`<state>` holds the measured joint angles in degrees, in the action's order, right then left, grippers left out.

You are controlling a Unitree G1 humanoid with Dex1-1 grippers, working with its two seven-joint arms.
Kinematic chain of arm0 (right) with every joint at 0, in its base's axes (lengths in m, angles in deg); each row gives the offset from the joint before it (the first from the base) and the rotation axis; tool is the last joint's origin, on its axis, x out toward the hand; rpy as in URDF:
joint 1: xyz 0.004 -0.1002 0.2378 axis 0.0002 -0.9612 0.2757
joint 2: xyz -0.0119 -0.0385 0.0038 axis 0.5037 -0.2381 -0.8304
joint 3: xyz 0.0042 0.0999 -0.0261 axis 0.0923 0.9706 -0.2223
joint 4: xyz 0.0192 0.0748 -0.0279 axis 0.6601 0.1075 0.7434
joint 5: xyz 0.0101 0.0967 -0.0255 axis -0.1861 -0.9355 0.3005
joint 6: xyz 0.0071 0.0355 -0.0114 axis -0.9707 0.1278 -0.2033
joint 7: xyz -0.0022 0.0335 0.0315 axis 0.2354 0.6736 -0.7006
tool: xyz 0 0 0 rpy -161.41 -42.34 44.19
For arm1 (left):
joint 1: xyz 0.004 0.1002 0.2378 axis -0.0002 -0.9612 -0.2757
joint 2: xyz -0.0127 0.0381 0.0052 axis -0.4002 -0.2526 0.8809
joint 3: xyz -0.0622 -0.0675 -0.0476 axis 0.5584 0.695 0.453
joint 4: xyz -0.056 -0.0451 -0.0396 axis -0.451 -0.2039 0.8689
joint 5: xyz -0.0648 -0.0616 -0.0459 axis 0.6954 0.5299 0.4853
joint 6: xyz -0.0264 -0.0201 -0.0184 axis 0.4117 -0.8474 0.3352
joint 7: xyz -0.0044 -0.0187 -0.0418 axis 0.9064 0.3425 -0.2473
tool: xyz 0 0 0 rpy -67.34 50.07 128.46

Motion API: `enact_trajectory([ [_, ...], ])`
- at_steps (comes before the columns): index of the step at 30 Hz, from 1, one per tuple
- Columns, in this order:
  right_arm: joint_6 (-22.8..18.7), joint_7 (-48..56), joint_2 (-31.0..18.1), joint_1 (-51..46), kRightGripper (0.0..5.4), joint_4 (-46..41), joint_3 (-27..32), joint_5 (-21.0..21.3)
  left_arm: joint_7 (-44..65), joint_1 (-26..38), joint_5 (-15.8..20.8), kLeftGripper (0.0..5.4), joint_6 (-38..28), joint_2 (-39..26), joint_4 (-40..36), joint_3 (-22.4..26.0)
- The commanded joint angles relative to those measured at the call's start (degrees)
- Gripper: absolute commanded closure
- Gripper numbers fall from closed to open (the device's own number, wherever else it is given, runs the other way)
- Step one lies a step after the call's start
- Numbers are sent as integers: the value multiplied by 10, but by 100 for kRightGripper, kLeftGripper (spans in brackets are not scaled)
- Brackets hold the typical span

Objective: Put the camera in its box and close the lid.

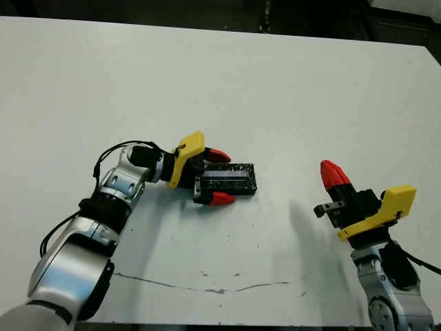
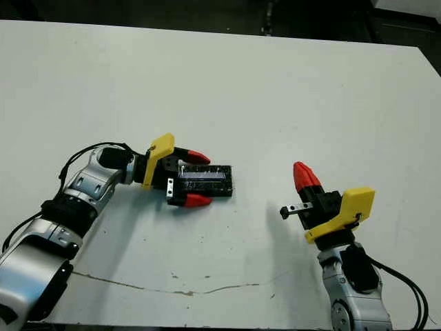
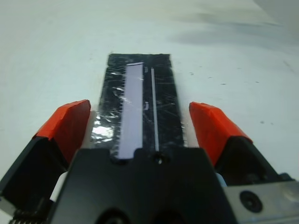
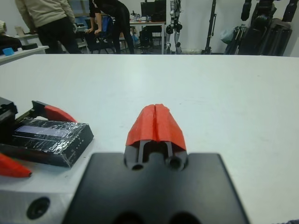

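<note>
My left gripper (image 1: 215, 177) straddles the flat black foil-speckled lid (image 1: 229, 178), red fingers spread either side; it seems already seated on the box; I should press evenly, not drag; my right gripper (image 1: 332, 172), fingers pressed together, waits well apart.

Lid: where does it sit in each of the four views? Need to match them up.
Left eye view: lid just left of centre, between the left claw's red fingertips.
Right eye view: lid left of centre, same claw around it.
Left wrist view: lid centre, running away between the fingers.
Right wrist view: lid at left edge.
Shared landmark: the pale strip on its top.
</note>
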<state>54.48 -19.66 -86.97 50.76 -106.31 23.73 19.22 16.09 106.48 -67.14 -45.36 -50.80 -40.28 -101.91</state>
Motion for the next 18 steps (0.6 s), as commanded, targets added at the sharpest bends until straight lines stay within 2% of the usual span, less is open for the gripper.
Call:
enact_trajectory([
  [1, -9, -3, -8, -2, 540, -3, 2, 0, 17, -36, 9, 1, 19, -42, -14, 16],
  [10, -15, -3, -6, -2, 540, -3, 0, -8, 25, -67, 42, 1, 59, -128, -54, 71],
  [18, -9, -2, -7, -3, 540, 0, -2, -2, 9, -79, 52, 1, 63, -158, -49, 111],
])
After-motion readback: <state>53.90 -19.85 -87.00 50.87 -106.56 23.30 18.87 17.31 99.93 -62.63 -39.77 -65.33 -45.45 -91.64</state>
